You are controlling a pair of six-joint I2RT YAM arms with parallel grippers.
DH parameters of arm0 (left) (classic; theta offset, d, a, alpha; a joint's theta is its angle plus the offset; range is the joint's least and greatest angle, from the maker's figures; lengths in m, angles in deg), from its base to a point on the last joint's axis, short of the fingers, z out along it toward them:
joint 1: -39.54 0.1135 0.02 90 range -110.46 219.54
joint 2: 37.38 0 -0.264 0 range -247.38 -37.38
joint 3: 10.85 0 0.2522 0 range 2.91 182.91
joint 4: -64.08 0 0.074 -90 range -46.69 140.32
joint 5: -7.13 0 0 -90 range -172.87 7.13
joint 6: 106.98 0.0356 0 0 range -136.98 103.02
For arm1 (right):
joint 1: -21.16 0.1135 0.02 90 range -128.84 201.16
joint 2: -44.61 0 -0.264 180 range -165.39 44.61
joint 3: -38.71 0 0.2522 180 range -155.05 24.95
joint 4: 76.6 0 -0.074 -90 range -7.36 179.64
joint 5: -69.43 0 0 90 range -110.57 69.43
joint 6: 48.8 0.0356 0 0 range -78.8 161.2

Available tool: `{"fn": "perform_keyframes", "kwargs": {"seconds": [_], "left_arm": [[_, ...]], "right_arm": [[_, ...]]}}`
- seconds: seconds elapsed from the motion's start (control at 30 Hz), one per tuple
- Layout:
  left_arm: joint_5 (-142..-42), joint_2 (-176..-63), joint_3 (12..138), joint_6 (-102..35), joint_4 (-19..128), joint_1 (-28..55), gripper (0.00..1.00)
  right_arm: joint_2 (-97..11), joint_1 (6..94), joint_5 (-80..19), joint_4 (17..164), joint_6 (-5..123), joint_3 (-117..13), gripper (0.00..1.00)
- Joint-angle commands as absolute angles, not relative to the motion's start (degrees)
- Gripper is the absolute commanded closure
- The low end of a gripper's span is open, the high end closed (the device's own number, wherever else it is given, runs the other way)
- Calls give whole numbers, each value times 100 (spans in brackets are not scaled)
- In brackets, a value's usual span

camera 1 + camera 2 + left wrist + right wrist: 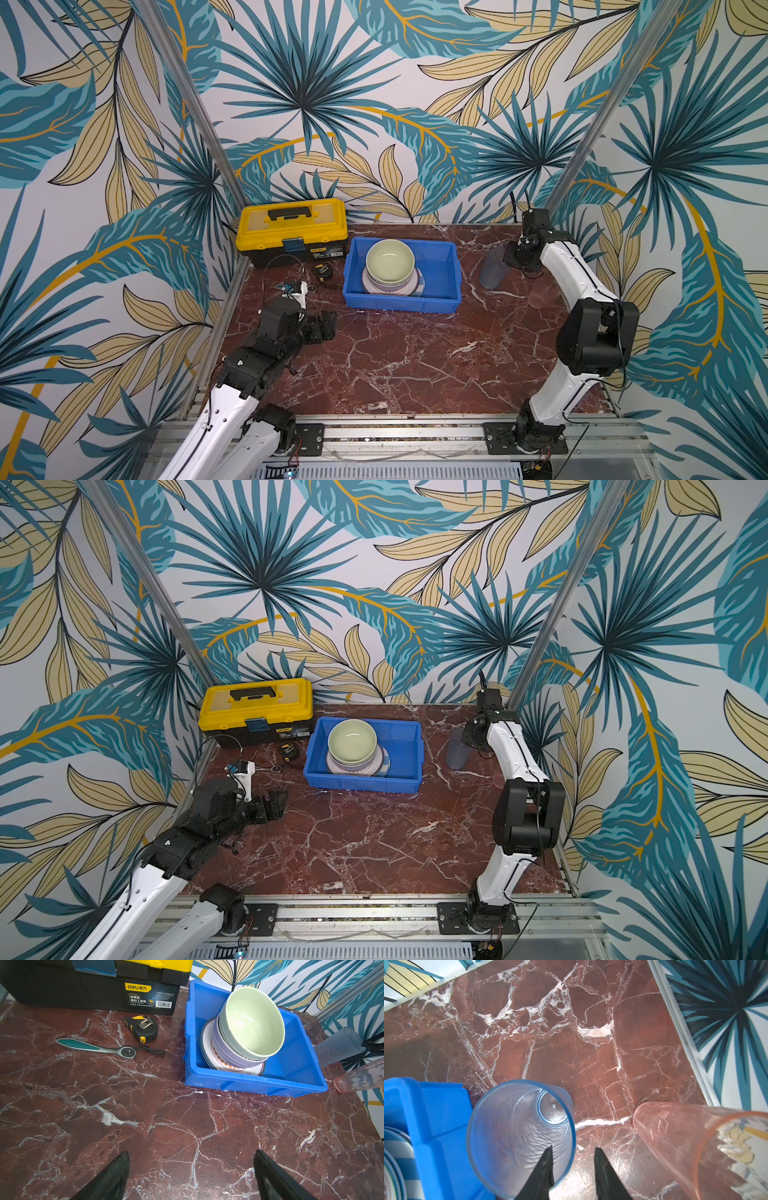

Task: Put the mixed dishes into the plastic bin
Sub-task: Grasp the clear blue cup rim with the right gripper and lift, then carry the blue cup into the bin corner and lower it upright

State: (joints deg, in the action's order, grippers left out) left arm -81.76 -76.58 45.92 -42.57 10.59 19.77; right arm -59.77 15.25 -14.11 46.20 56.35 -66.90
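Observation:
The blue plastic bin (399,305) (361,785) holds a stack: a pale green bowl (390,259) (253,1022) in a lavender bowl (224,1051), on a white plate with orange marks (207,1047) and striped plates (402,1147). To the bin's right a bluish tumbler (492,268) (512,1126) stands upright. My right gripper (573,1147) straddles its rim, one finger inside and one outside, with a gap still showing. A pinkish tumbler (540,295) (685,1142) stands nearer the right arm. My left gripper (191,1151) (328,326) hangs open and empty over bare table, left of the bin.
A yellow-and-black toolbox (291,230) sits at the back left. In front of it lie a tape measure (142,1028) and a ratchet wrench (99,1048). The patterned wall and a metal post (685,1039) run close behind the tumblers.

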Motion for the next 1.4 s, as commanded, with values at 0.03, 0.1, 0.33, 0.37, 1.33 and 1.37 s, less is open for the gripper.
{"fn": "perform_keyframes", "kwargs": {"seconds": [0.03,0.1,0.33,0.37,1.33,1.37], "left_arm": [[-8144,-7603,4572,-4278,1015,2001,6],[-8184,-7626,4589,-4257,1015,1994,6],[-8216,-7658,4607,-4238,1015,1997,6],[-8217,-7656,4607,-4238,1015,1994,6],[-9807,-8073,5063,-2870,918,1998,6],[-9833,-8080,5064,-2843,925,2002,6]], "right_arm": [[-6231,1468,-1570,4686,5769,-6877,66],[-6308,1458,-1576,4679,5775,-6883,67],[-6554,1439,-1671,4620,5746,-6883,81],[-6579,1439,-1680,4602,5746,-6890,83],[-5726,1835,-2788,3183,5370,-7965,100],[-5717,1888,-2804,3143,5374,-8061,100]]}}
